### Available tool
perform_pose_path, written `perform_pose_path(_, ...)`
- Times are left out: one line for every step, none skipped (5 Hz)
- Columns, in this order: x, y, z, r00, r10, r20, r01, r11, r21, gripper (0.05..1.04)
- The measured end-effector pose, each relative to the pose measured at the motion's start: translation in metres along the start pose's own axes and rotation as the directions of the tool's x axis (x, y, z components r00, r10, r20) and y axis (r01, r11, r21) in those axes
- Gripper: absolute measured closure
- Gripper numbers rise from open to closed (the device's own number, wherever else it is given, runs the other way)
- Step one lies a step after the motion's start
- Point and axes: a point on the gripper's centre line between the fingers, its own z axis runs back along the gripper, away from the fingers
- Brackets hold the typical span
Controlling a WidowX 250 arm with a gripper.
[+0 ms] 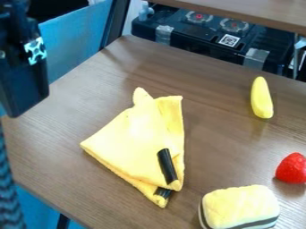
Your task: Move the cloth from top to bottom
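The black robot arm (15, 40) hung at the left edge, its gripper (24, 91) over the far left of the wood-grained worktop (57, 134); whether it was wide, narrow or holding something could not be told. Right of it, around the middle of the worktop, lay the folded yellow cloth (134, 138), one corner pointing to the far side and two short black bands (167, 164) at its near right part. Beyond the far edge stood a black case (185, 33). Near right sat a pale-yellow-topped plush block (242, 205) with a dark stripe; the yellow toy banana (261, 98) lay far right, and the red toy strawberry (292, 168) rested at the right edge.
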Motion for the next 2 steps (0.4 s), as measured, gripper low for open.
perform_pose_path(-0.001,0.0,-0.004,1.0,-0.012,-0.001,0.012,1.0,0.002,0.085)
perform_pose_path(-0.003,0.022,-0.054,0.999,-0.037,0.029,0.036,0.998,0.049,0.085)
